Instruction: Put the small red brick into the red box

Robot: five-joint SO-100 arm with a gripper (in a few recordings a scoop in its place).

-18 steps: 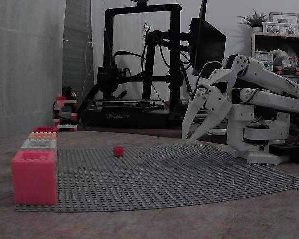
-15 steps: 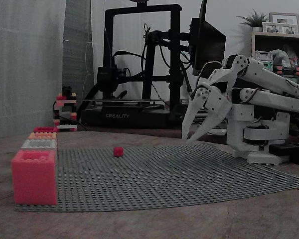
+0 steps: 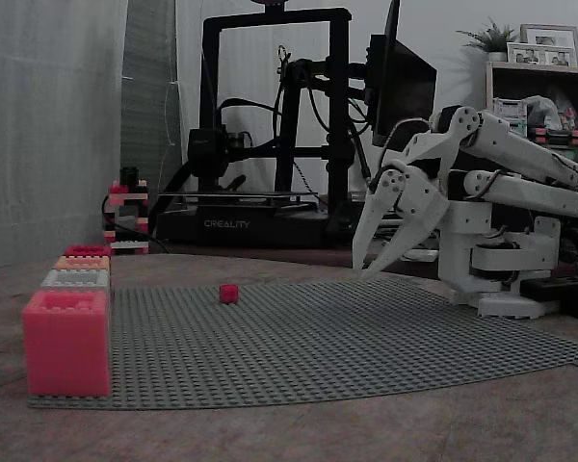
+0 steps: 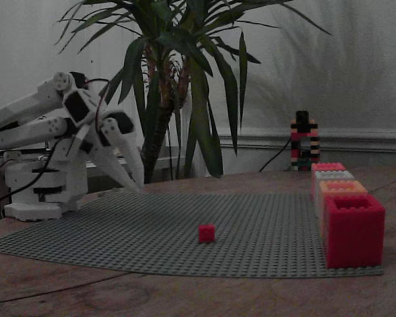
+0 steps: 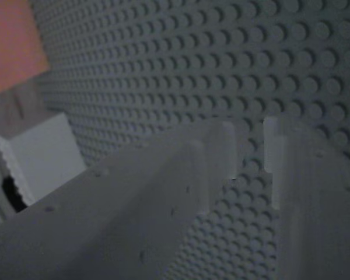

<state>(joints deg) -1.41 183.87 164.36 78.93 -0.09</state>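
Small red brick [image 3: 228, 294] [image 4: 206, 232] — lying free on the grey studded baseplate [image 3: 347, 337], left of centre in one fixed view, lower centre in the other. Red box [image 3: 87, 251] [image 4: 329, 167] — far end of the box row, upper left of the plate edge. Gripper [image 3: 368, 266] [image 4: 138, 187] [image 5: 249, 153] — white, fingers slightly parted, holding nothing, tips just above the plate, well apart from the brick.

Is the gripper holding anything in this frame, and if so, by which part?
Nothing is held. The gripper hangs open near the arm's base, and the small red brick sits alone on the grey studded baseplate.
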